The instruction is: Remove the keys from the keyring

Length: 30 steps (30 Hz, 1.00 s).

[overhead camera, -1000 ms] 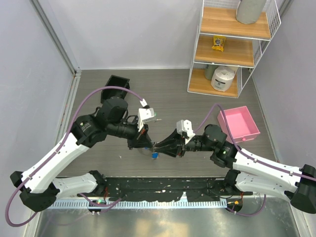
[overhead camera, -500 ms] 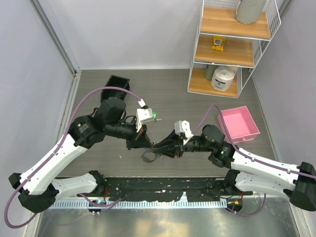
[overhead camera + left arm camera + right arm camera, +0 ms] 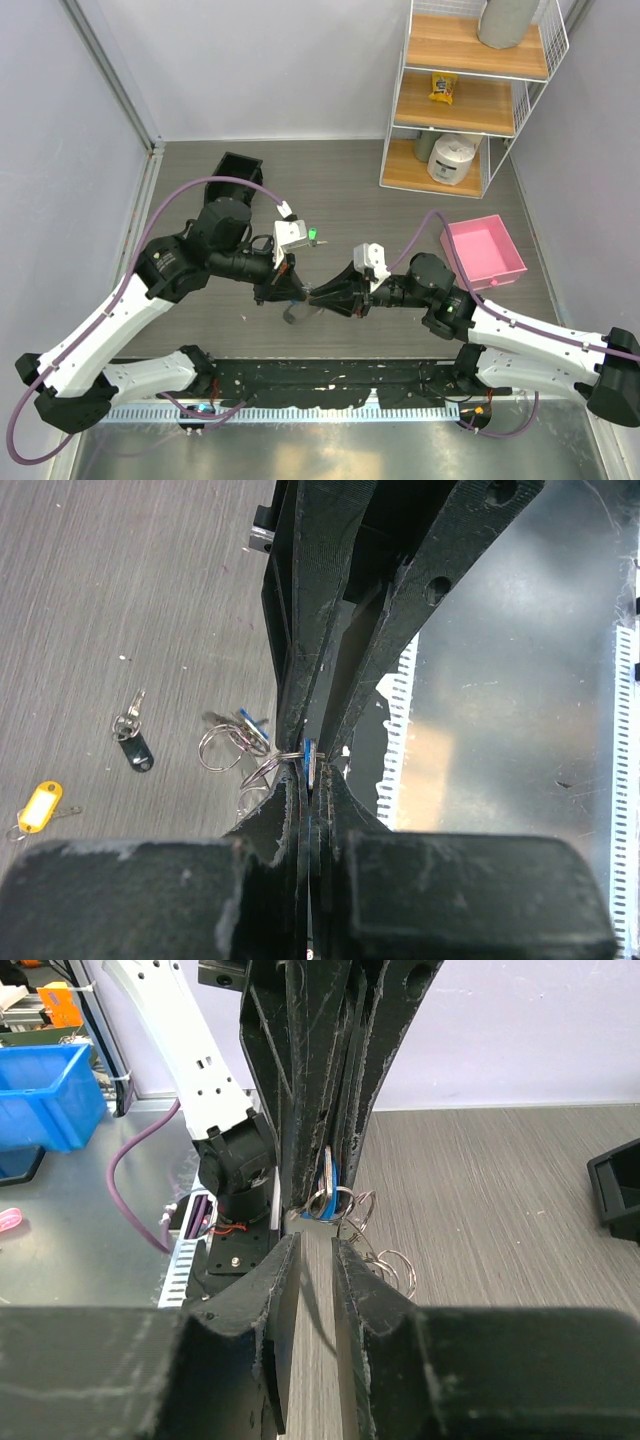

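You have a grey wood-grain worktop [image 3: 350, 180] beneath the right pincer [image 3: 322, 297]; pale lilac walls [image 3: 270, 70] rise beyond it and on either side; a white wire shelf rack [image 3: 470, 105] with wooden boards stands well beyond it, rightward; the light is soft and even.

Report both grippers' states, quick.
Left gripper: closed on the blue key.
Right gripper: jaws narrowly apart at the keyring; grip cannot be told.
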Available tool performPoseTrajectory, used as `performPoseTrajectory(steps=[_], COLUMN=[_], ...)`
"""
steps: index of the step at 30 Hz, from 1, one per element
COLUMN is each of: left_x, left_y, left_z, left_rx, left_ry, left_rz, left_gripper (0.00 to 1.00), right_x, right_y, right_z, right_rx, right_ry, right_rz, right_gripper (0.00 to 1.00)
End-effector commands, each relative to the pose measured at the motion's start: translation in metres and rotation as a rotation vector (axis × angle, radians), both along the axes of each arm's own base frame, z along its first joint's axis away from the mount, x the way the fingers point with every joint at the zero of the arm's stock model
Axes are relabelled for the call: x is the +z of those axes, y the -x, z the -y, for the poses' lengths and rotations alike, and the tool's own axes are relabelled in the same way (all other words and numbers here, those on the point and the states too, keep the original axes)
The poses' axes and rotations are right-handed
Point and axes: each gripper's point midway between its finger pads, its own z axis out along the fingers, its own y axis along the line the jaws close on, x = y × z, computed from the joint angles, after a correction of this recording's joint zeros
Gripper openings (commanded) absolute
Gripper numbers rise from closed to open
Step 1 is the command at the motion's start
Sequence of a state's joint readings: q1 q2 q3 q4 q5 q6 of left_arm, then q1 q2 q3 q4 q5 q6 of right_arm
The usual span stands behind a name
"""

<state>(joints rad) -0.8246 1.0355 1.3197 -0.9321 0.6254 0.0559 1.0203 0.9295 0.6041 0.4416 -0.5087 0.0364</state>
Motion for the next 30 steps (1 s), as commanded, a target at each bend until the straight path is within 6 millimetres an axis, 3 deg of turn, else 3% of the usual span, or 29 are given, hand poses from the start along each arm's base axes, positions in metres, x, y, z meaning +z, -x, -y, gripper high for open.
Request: performPoseTrajectory(steps=[1,30], left_x=[0.028,0.032], left_y=[0.007,0.007], left_z=[0.004,0.003], left_rx=[-0.038,-0.037], left_ry=[0.093,0.09], left_rz=[0.037,0.039], left_gripper=[0.0,0.0], right_x=[0.037,0.035], right_y=[-0.004,-0.022], right_z=[0.001,0.009], right_rx=[-0.028,-0.146], right_ry=[-0.082,-0.057], right_rz=[0.064,0.087], right_gripper=[0.26,0.19])
